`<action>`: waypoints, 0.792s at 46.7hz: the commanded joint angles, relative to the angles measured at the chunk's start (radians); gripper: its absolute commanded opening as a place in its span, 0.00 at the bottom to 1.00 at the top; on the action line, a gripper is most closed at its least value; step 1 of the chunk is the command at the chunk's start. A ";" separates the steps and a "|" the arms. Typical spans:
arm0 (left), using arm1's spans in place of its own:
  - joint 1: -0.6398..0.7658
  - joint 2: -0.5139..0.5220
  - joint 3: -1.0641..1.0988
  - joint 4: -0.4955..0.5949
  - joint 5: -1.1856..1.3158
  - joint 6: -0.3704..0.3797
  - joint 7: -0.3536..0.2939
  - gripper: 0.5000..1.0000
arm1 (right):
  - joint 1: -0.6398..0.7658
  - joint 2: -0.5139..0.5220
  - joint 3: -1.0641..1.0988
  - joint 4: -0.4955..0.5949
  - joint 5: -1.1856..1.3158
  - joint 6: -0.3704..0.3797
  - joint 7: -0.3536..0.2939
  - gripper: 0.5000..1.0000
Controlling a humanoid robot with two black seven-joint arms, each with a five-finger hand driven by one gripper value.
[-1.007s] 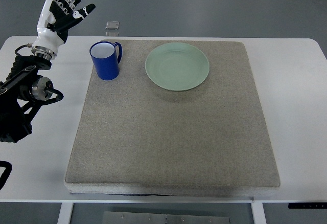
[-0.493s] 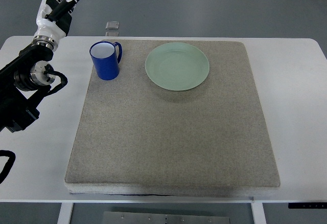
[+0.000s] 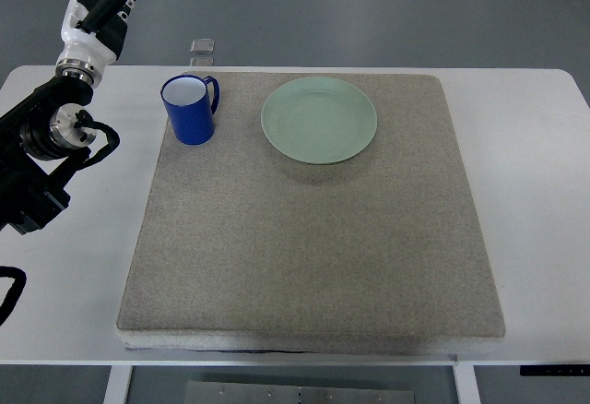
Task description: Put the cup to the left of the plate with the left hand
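Note:
A blue cup (image 3: pixel 190 109) with a white inside stands upright on the grey mat (image 3: pixel 313 238), its handle pointing right. Just right of it lies a pale green plate (image 3: pixel 319 119). My left hand (image 3: pixel 100 7) is raised past the table's far left corner, well left of the cup, with its fingers relaxed and holding nothing. Its black arm (image 3: pixel 41 160) comes in from the left edge.
The mat lies on a white table (image 3: pixel 535 192). A small clear object (image 3: pixel 203 47) sits at the far table edge, behind the cup. A black cable (image 3: pixel 7 293) loops at the left edge.
My left hand has drawn back to the left and away from the cup, and its spread fingers have come closer together. Cup and plate have not moved.

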 commanded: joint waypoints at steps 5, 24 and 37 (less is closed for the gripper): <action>-0.002 -0.002 -0.002 0.000 -0.001 -0.003 0.000 0.99 | 0.000 0.000 0.000 0.000 0.000 0.000 0.000 0.87; -0.001 -0.036 -0.002 0.000 -0.002 -0.003 0.000 0.99 | 0.000 0.000 0.000 0.000 0.000 0.000 0.000 0.87; -0.001 -0.038 0.000 0.000 -0.001 -0.001 0.000 0.99 | 0.020 0.000 -0.001 0.002 -0.005 0.000 0.008 0.87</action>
